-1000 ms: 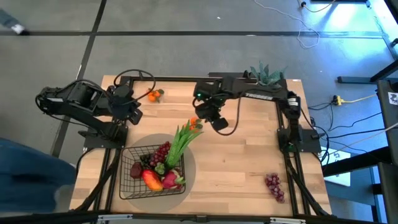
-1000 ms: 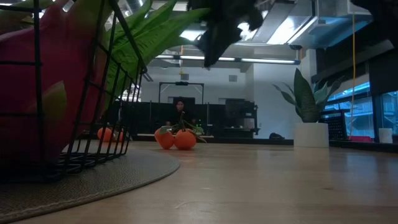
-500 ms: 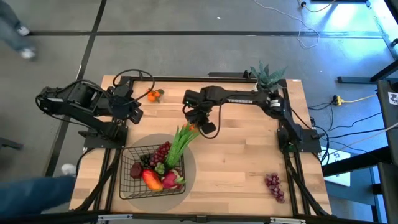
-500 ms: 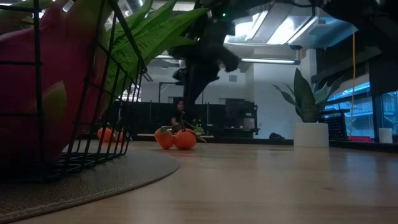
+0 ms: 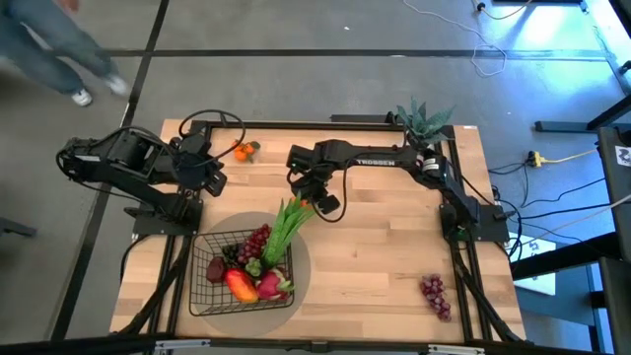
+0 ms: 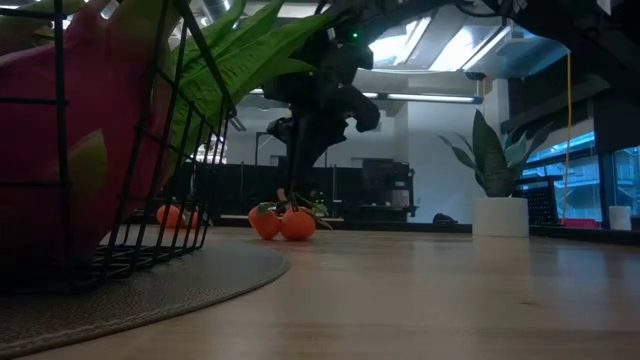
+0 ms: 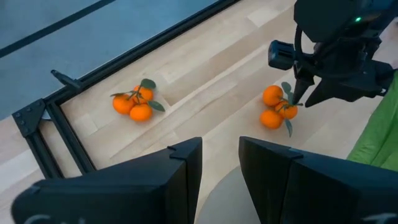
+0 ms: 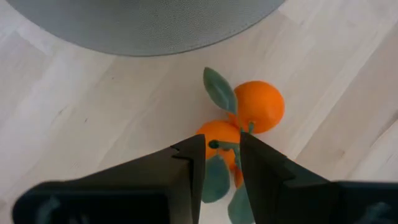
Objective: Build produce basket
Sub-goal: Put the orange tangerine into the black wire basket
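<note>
Oranges (image 8: 249,121) in a leafy cluster lie on the tabletop (image 5: 385,247) just beyond the round grey mat (image 5: 304,258); right end effector (image 8: 217,155) hangs directly over them, fingers slightly parted astride the stem, not gripping; left end effector (image 7: 219,163) waits open near the tabletop's far left corner; basket (image 5: 207,286) holds produce (image 5: 258,258) on the mat.

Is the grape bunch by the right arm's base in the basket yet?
No: in the high view that grape bunch lies on the bare table, well apart from the basket.
</note>
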You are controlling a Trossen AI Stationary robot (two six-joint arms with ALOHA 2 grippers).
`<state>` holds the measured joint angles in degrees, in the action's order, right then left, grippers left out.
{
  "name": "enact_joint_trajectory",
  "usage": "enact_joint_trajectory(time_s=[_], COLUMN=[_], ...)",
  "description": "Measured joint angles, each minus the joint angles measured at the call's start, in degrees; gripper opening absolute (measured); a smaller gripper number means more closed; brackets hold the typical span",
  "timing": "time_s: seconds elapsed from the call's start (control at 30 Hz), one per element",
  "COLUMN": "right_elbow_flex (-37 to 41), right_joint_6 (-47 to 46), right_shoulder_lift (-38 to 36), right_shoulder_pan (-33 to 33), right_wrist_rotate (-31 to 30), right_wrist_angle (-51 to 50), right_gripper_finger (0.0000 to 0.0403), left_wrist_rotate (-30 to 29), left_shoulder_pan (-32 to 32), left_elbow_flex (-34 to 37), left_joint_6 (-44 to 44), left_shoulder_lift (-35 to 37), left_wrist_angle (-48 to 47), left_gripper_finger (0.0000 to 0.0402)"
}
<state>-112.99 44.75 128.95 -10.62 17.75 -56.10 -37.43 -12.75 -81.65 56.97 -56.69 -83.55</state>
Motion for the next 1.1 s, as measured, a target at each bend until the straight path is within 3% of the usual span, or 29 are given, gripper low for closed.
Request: enact_joint_trajectory(time_s=[0.3,0.47,0.7,0.83,1.0,1.1], right_elbow_flex=[0.0,0.0,0.0,0.0,0.0,0.0], right_joint_6=[0.7,0.6,0.6,0.5,-0.7,-2.2], right_shoulder_lift=[1.7,2.6,2.7,2.7,2.7,2.7], right_shoulder_pan=[0.1,0.7,0.8,0.8,0.8,0.8], right_wrist_rotate=[-0.6,-6.6,-4.0,-3.1,-3.0,-3.1], right_wrist_angle=[-0.1,0.7,2.2,2.2,2.3,2.3], right_gripper_finger=[0.0088,0.0088,0.0080,0.0064,0.0010,0.0005], left_wrist_rotate=[0.0,0.0,0.0,0.0,0.0,0.0], left_shoulder_pan=[0.0,0.0,0.0,0.0,0.0,0.0], left_elbow_flex=[0.0,0.0,0.0,0.0,0.0,0.0], left_joint_6=[0.0,-0.1,-0.1,-0.1,-0.1,-0.1], left_shoulder_lift=[0.0,0.0,0.0,0.0,0.0,0.0], left_wrist_angle=[0.0,0.0,0.0,0.0,0.0,0.0], left_gripper_finger=[0.0094,0.0094,0.0094,0.0094,0.0094,0.0094])
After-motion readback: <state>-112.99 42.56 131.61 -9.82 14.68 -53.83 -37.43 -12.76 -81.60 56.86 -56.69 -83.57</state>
